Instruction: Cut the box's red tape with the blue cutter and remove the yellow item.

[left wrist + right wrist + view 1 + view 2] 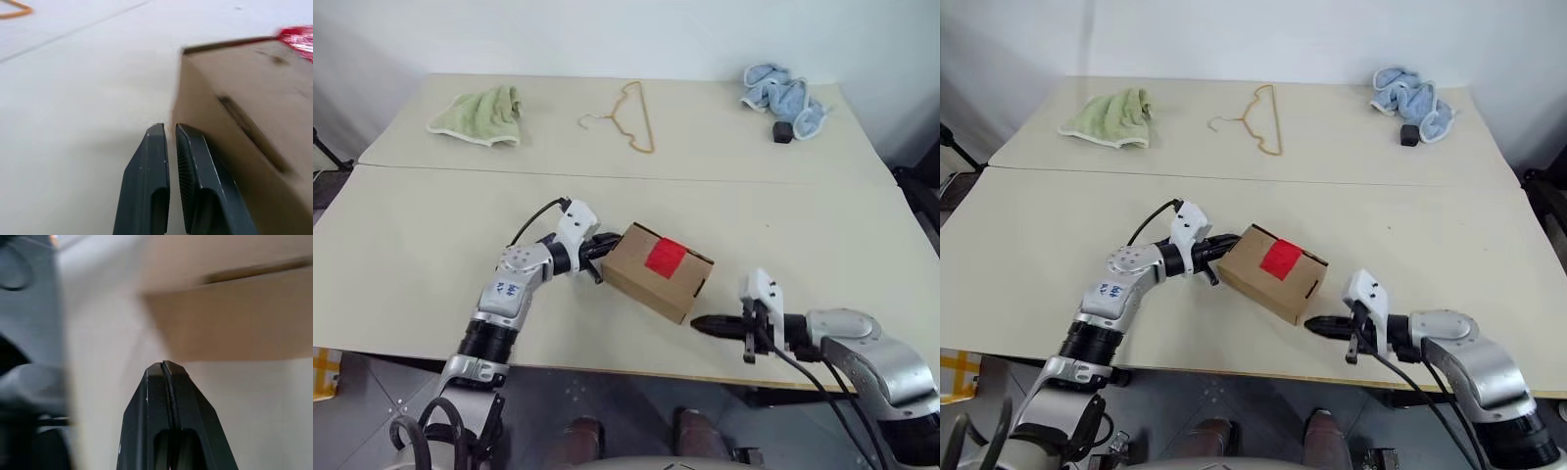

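left gripper (598, 262): well back from front edge, fingers nearly shut, holding nothing, touching left end of box (658, 271) | box: long way runs left-back to right-front, red tape (665, 257) on top | right gripper (696, 324): shut, empty, just right-front of box

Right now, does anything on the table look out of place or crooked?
Yes. The box sits skewed to the table's edges, and in both eye views it looks tipped, one end raised. The red tape is still whole. Both grippers, left and right, are at its ends, fingers together, neither holding a cutter.
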### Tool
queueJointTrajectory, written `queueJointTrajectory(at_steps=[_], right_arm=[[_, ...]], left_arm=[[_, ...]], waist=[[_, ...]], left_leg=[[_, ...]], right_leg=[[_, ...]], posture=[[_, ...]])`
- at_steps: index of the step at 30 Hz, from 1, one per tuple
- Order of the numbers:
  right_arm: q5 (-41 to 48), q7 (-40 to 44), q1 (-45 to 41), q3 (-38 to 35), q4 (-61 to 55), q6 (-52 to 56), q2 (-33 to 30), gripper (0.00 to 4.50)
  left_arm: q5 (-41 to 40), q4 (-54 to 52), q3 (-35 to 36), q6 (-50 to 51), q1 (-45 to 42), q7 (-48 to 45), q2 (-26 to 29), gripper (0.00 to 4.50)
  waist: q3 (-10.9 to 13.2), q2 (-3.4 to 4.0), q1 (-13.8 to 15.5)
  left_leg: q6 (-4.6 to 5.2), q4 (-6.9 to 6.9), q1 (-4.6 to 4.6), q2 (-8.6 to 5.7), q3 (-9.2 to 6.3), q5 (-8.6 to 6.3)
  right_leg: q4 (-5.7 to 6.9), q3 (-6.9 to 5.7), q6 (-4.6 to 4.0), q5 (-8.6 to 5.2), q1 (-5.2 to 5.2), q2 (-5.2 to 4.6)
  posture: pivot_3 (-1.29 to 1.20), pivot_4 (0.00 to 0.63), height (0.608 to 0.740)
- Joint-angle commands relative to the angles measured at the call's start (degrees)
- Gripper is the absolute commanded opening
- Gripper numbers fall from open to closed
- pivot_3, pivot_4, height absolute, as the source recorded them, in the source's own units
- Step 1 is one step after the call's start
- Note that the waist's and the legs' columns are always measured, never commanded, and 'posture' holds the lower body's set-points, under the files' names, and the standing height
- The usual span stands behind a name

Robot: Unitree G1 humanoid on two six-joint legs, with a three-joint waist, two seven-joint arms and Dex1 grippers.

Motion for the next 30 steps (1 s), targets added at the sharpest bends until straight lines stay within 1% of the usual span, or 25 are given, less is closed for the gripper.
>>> queueJointTrajectory(at_steps=[1,2,4,6,8,9,11,13,16,18,22,25,27,30], right_arm=[[-0.01,-3.45,1.67,-2.88,-2.78,0.63,-0.81,0.00],[-0.44,-4.10,2.09,-3.34,-2.57,0.45,-1.11,0.00],[-0.67,-5.05,2.71,-4.46,-2.57,0.45,-1.74,0.00],[-0.43,-6.10,2.82,-6.04,-2.70,0.36,-2.25,0.00],[-0.77,-7.06,2.46,-7.30,-1.97,-0.41,-2.54,0.00],[-0.90,-7.36,2.35,-7.67,-1.65,-0.57,-2.61,0.00],[-3.88,-9.49,0.67,-8.25,1.47,-4.12,-1.61,0.00],[-7.31,-10.66,-1.78,-7.49,5.54,-8.94,-0.75,0.00],[-12.18,-11.48,-8.85,-4.86,15.83,-18.36,2.83,0.00],[-14.63,-9.94,-13.43,-2.94,22.42,-23.59,4.70,0.00],[-16.49,-4.73,-22.68,-0.46,37.41,-33.02,8.66,0.00],[-15.11,1.80,-26.44,0.43,43.50,-34.81,10.04,0.00],[-13.99,5.81,-27.31,0.69,44.50,-33.85,9.91,0.00],[-13.46,8.46,-26.90,0.34,43.69,-32.11,9.09,0.00]], left_arm=[[0.11,-1.43,0.67,-0.92,0.81,-1.48,1.43,0.38],[-0.06,-2.20,0.84,-0.42,1.58,-2.31,2.34,0.38],[-0.06,-5.06,1.22,0.06,4.28,-4.91,6.05,0.38],[-1.40,-10.22,2.15,2.07,8.22,-9.24,11.65,0.38],[-4.53,-15.47,3.69,5.83,11.57,-12.94,15.87,0.38],[-5.81,-17.33,4.17,7.26,12.57,-13.96,16.99,0.38],[-10.93,-24.53,4.93,11.94,16.33,-18.55,20.12,0.38],[-14.21,-29.97,4.76,14.92,18.41,-20.28,20.91,0.38],[-13.78,-30.92,2.58,16.02,17.71,-16.97,17.00,0.38],[-12.67,-29.90,1.34,15.75,16.45,-14.66,14.19,0.38],[-9.28,-26.30,-2.44,14.12,13.31,-9.75,7.77,0.38],[-5.59,-21.87,-5.12,11.59,10.80,-6.68,4.20,0.38],[-4.48,-20.37,-6.41,10.48,9.94,-6.38,2.73,0.38],[-4.02,-20.25,-7.48,10.04,9.28,-6.50,1.23,0.38]], waist=[[0.01,-0.01,0.04],[0.01,-0.01,0.07],[0.01,-0.01,-0.11],[0.01,-0.01,-0.49],[0.01,-0.01,-0.79],[0.01,0.00,-0.73],[0.02,0.00,-0.72],[0.02,-0.01,-0.54],[0.02,-0.01,-0.16],[0.03,0.01,-0.29],[0.03,0.02,-0.95],[0.03,0.02,-1.03],[0.03,0.02,-1.02],[0.03,0.02,-0.99]], left_leg=[[0.00,0.00,0.00,0.00,0.00,0.00],[0.00,0.00,-0.01,0.00,-0.01,0.00],[0.01,0.00,-0.01,0.00,0.00,-0.01],[0.01,-0.05,-0.01,0.00,0.00,-0.01],[0.00,-0.06,-0.01,0.02,-0.01,-0.01],[0.01,-0.05,-0.01,0.02,-0.01,-0.01],[0.02,-0.03,-0.01,0.02,-0.03,-0.02],[0.06,-0.01,0.00,0.00,-0.04,-0.05],[0.08,0.01,0.02,-0.03,-0.05,-0.05],[0.08,0.05,0.06,-0.04,0.00,-0.05],[0.04,0.03,0.03,-0.03,-0.02,-0.03],[0.05,0.03,0.02,-0.04,-0.01,-0.03],[0.05,0.02,0.00,-0.04,-0.02,-0.03],[0.05,0.02,-0.01,-0.04,-0.03,-0.03]], right_leg=[[0.02,0.00,0.00,0.00,-0.01,0.00],[0.05,0.00,0.00,0.00,-0.01,0.00],[0.05,0.01,0.00,0.00,-0.01,-0.01],[0.06,0.01,0.00,0.00,-0.05,-0.01],[0.07,0.02,-0.01,0.00,-0.06,-0.01],[0.07,0.02,-0.01,0.00,-0.05,0.00],[0.09,0.02,-0.01,-0.01,-0.03,-0.01],[0.06,0.03,-0.01,-0.01,0.03,-0.03],[-0.03,0.02,-0.01,0.00,0.06,-0.07],[-0.11,0.03,-0.01,0.00,0.07,-0.07],[0.07,0.01,-0.01,0.00,0.05,-0.05],[0.02,0.01,-0.01,0.00,0.04,-0.05],[-0.01,0.00,0.00,0.00,0.04,-0.05],[-0.03,0.00,0.00,0.01,0.04,-0.06]], posture=[[0.00,0.150,0.740],[0.00,0.150,0.740],[0.00,0.150,0.740],[0.00,0.150,0.740],[0.00,0.150,0.740],[0.00,0.150,0.740],[0.00,0.150,0.740],[0.00,0.150,0.740],[0.00,0.150,0.740],[0.00,0.150,0.740],[0.00,0.150,0.740],[0.00,0.150,0.740],[0.00,0.150,0.740],[0.00,0.150,0.740]])
